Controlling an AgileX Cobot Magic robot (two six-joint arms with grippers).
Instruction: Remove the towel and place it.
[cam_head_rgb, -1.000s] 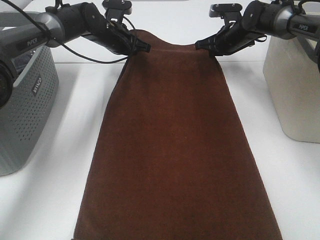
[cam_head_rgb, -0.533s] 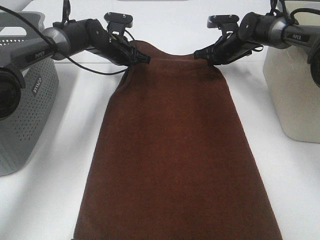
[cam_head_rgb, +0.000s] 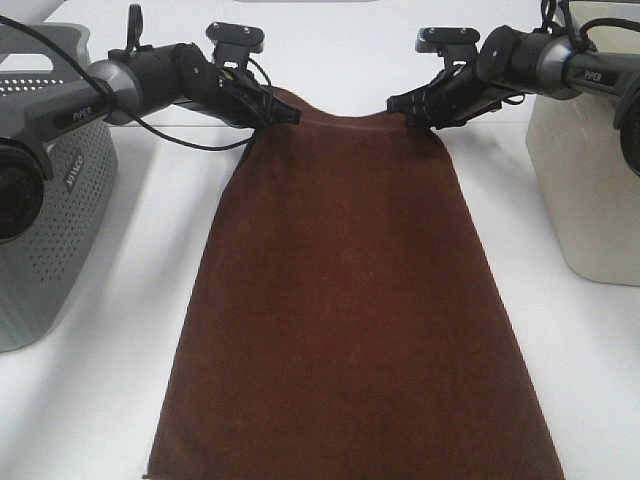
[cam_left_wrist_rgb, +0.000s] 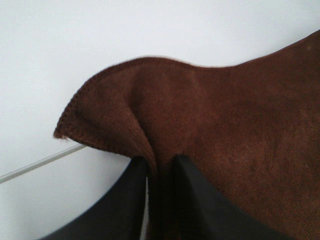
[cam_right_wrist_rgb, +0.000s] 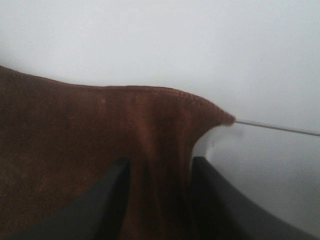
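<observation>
Left claw (cam_left_wrist_rgb: 160, 167), jaws pinched on a bunched fold at one far corner of the towel (cam_head_rgb: 350, 300); right claw (cam_right_wrist_rgb: 159, 170), jaws likewise pinched on a fold at the opposite far corner. The two grips sit well apart along the same short edge, which judging by the shallow sag between them keeps that edge spread and roughly level rather than letting the cloth collapse into a rope. From this held edge the dark reddish-brown towel runs toward the camera, lying flat and lengthwise on the white surface (cam_head_rgb: 130, 300), its near end cut off by the frame. Flanking the towel, but not touching it, stand a perforated grey basket (cam_head_rgb: 60, 210) on the left and a cream bin (cam_head_rgb: 590, 170) on the right. Placement appears nearly complete; release remains.
</observation>
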